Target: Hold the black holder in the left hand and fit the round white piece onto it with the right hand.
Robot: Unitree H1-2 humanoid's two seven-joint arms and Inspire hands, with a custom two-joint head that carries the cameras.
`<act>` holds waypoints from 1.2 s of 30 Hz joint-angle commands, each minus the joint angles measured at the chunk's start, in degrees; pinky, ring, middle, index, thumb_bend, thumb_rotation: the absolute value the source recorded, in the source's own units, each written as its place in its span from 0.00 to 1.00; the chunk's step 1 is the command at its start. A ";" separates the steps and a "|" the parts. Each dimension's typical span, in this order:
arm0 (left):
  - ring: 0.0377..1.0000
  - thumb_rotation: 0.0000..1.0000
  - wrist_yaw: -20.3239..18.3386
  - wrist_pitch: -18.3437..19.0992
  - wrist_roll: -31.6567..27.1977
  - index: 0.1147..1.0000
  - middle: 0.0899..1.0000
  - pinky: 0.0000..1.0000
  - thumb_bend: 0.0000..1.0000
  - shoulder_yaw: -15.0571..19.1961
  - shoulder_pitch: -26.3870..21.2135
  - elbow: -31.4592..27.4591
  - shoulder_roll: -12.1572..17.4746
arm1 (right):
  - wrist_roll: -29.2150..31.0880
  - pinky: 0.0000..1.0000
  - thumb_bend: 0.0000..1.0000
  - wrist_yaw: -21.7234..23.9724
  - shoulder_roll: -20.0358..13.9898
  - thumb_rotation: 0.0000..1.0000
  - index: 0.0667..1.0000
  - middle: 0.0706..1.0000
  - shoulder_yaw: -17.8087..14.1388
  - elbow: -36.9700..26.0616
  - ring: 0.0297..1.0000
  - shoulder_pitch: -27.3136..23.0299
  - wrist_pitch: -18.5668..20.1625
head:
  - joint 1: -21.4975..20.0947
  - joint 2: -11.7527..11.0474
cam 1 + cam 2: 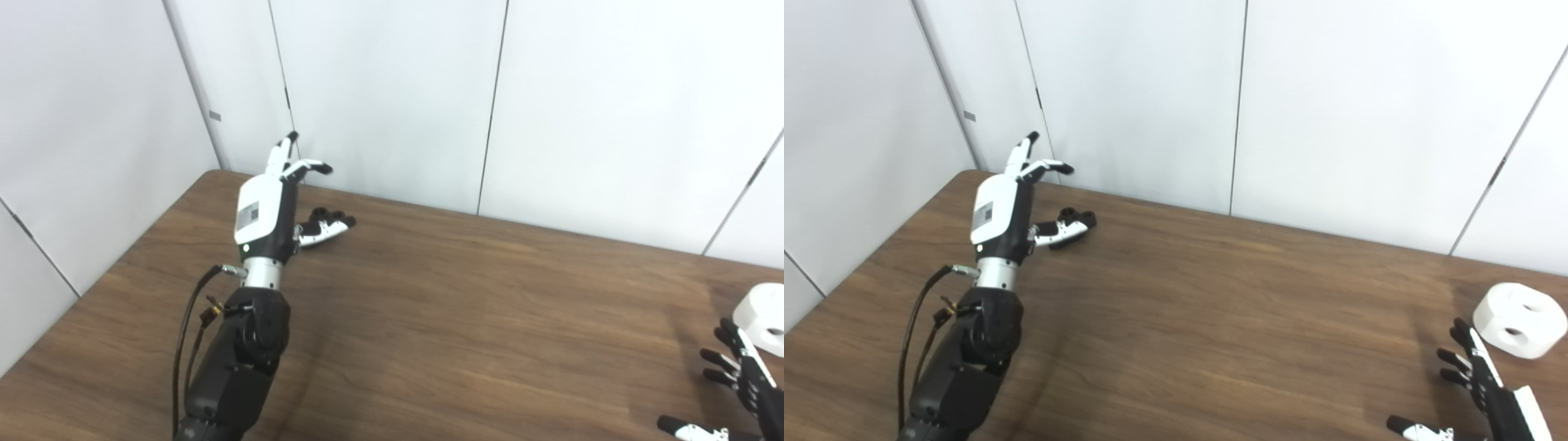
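over on the left, the left hand (1007, 199) is raised above the table (1213, 294), fingers spread, holding nothing. the black holder (1077, 215) lies just past its thumb, long axis running left-right across the tabletop. far right, the round white piece (1519, 320) sits flat, holes facing up. the right hand (1479, 380) waits beside it, fingers apart, empty.

Two cameras sit side by side up high, looking down at the brown table (465, 318) and white wall (1335, 110). Both see nearly the same part.
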 commanded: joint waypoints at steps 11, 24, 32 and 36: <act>1.00 0.27 -2.72 8.86 -1.25 0.73 1.00 1.00 0.98 0.65 -5.13 3.23 6.76 | 1.00 0.82 0.84 0.00 -1.36 0.15 0.98 0.96 -0.73 -0.76 0.85 -1.36 -0.62 | 0.40 0.32; 1.00 0.44 -9.42 11.39 -4.98 0.85 1.00 1.00 1.00 -2.68 -7.32 10.88 11.47 | 0.05 0.80 0.86 -0.58 -0.87 0.16 0.97 0.91 -0.19 0.20 0.85 -1.93 -1.03 | -0.15 -0.19; 1.00 0.47 -13.10 14.36 -4.65 0.88 1.00 1.00 1.00 -6.21 -8.73 11.94 13.47 | -0.54 0.78 0.86 -0.63 -0.95 0.17 0.97 0.92 -0.21 -0.05 0.84 -1.94 -0.64 | -0.35 0.11; 1.00 0.46 -13.41 14.05 -5.03 0.85 1.00 1.00 1.00 -7.16 -9.16 12.83 13.63 | -0.68 0.76 0.86 -0.75 -0.95 0.19 0.96 0.92 -0.15 0.19 0.83 -2.01 -0.76 | -0.41 0.01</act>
